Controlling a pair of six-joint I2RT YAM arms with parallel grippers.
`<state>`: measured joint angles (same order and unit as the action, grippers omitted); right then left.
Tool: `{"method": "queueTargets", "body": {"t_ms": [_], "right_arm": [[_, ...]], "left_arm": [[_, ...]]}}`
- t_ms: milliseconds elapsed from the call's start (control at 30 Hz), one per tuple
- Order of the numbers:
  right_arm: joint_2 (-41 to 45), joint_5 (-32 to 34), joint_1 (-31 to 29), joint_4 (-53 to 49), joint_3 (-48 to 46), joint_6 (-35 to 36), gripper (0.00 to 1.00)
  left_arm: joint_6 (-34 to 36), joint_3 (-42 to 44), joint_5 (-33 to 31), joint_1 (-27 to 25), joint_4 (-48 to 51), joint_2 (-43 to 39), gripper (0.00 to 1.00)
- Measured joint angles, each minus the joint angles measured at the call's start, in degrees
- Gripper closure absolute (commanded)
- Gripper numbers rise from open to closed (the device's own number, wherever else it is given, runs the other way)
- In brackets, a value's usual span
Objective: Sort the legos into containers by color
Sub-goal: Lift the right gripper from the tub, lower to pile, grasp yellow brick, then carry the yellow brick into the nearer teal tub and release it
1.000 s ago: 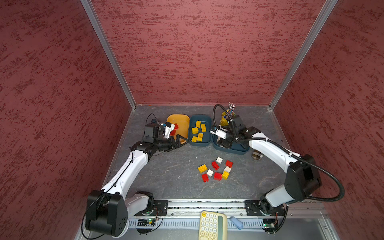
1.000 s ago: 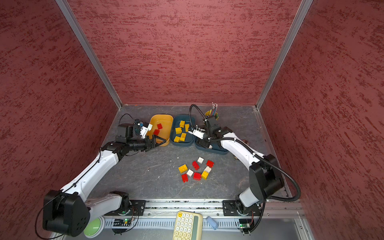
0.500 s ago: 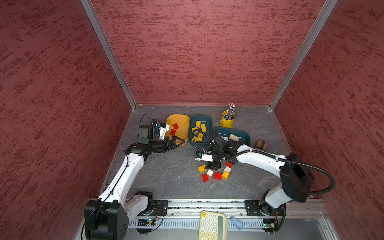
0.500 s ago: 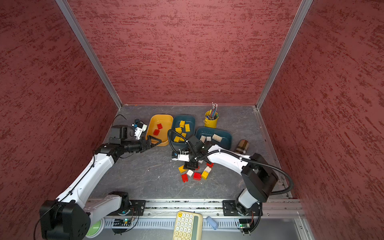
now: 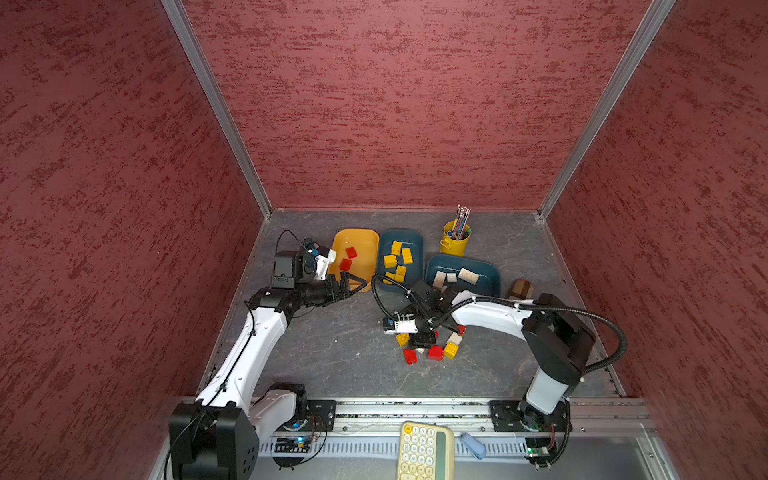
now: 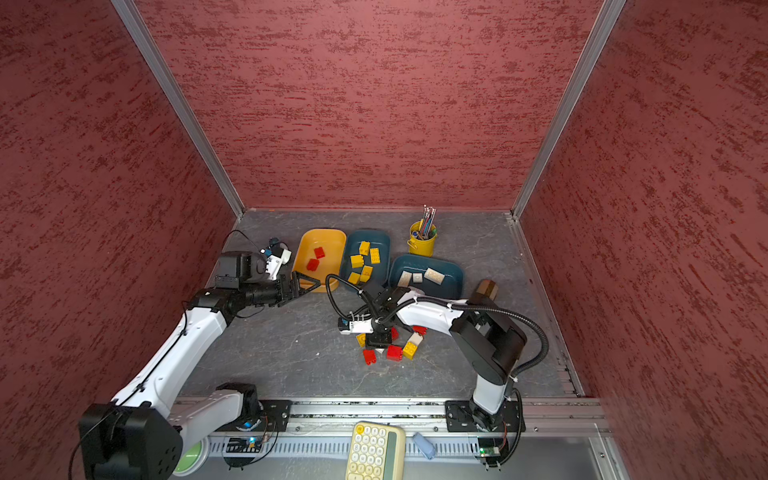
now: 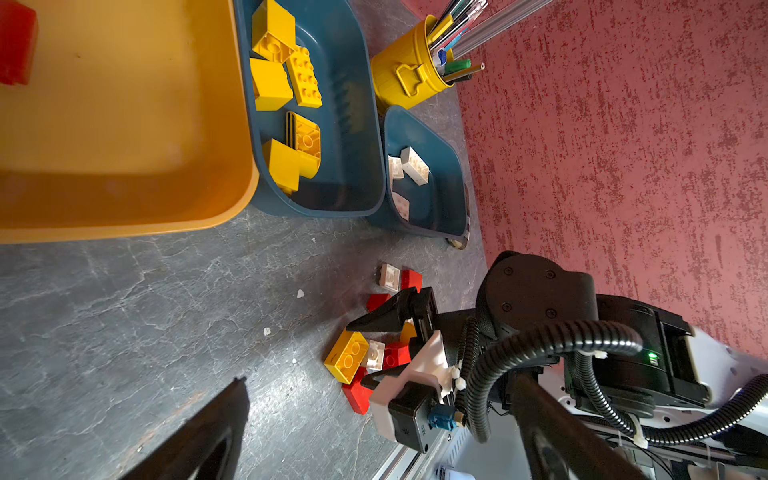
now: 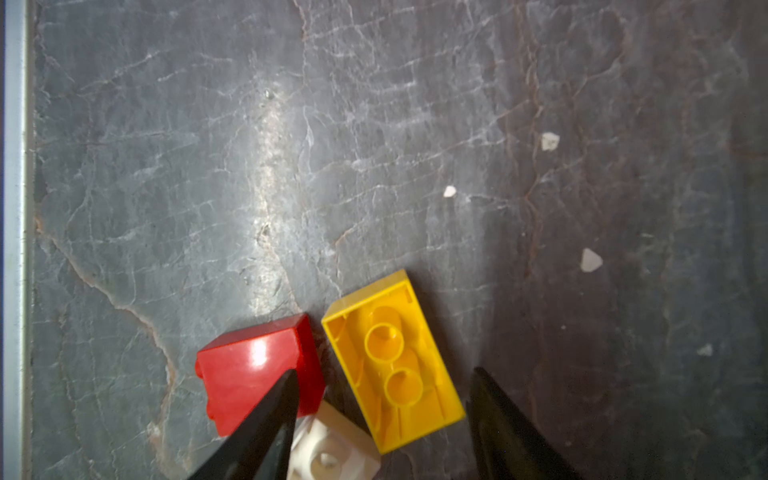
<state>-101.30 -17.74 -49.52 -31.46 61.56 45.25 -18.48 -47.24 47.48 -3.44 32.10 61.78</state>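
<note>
Several loose bricks (image 5: 435, 353), red, yellow and white, are heaped on the grey table (image 5: 332, 353) nearest the arm bases, right of centre. The right gripper (image 8: 385, 372) is poised over this heap with its fingers parted, and nothing is clamped. Between them an oblong yellow brick (image 8: 392, 361) is seen lying hollow side up, its long axis running roughly along the fingers and slightly skewed. A red brick (image 8: 249, 374) lies just beside it, under one fingertip, and a gap is left at the other fingertip.

Farther back, the left gripper (image 5: 357, 284) is held wide apart and empty at the near rim of the orange tub (image 5: 368, 241), in which two red bricks (image 5: 351, 252) are found. Beside it, five yellow bricks (image 5: 407, 255) are held in the middle blue tub (image 5: 401, 237). Both tubs are set lengthwise, near to far. Four white bricks (image 5: 468, 274) lie in the right blue tub (image 5: 486, 276), which is turned crosswise.
</note>
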Motion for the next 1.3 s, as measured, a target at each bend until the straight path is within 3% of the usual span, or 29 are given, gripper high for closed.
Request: {"method": "queueTargets", "body": {"t_ms": [100,533,767,1000,1300], "right_arm": [[-1.0,0.1,0.0,0.2,1.2,0.3,0.39],[-4.9,0.0,-0.2,-1.2,4.8,0.5,0.75],[-1.8,-0.4,2.5,-1.6,6.4,-1.0,0.78],[3.4,0.2,13.2,-0.5,11.1,-3.1,0.77],[-6.9,2.0,19.9,1.3,27.2,-3.6,0.76]], "left_arm": [[0.2,0.0,0.0,0.2,0.0,0.0,0.01],[0.3,0.7,0.2,0.6,0.0,-0.3,0.01],[-0.8,1.2,1.6,0.6,-1.4,-0.3,0.01],[-3.8,1.6,3.0,-0.7,-5.3,-0.3,0.01],[-5.3,1.6,3.2,-2.8,-7.7,0.2,0.01]]}}
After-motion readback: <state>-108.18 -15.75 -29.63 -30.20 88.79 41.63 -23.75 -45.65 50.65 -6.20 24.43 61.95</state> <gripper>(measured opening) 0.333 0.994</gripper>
